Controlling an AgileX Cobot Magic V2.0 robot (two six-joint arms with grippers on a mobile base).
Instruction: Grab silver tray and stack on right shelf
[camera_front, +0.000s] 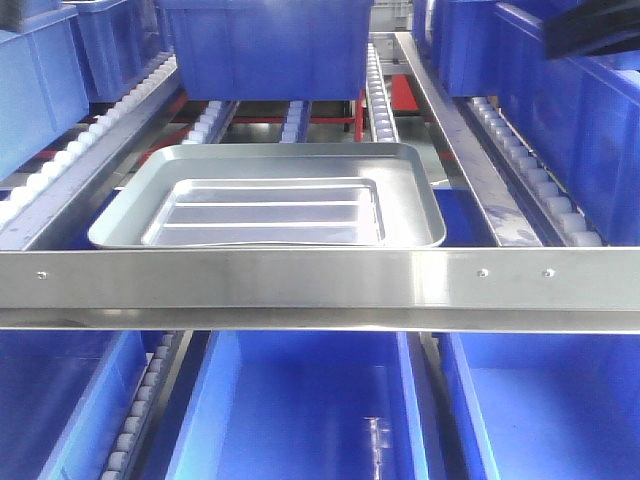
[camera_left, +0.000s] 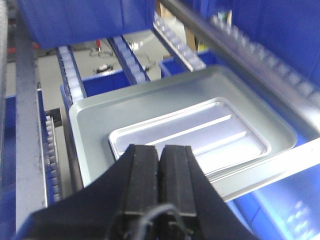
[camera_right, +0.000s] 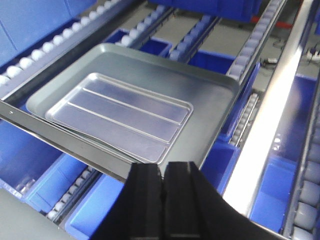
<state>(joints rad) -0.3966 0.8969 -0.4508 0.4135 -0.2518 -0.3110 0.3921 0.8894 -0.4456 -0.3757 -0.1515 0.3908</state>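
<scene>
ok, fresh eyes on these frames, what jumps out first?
The silver tray lying flat on the roller lanes, just behind the shiny steel front rail, with a smaller ridged tray nested inside it. Around it, blue bins fill the shelf behind and below. Both grippers, left and right, sit shut near the tray's front edge, holding nothing.

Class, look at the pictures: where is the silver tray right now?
In the front view the silver tray lies centre-left on the roller lanes, just behind the steel front rail and before a blue bin. Neither gripper holds it.
</scene>
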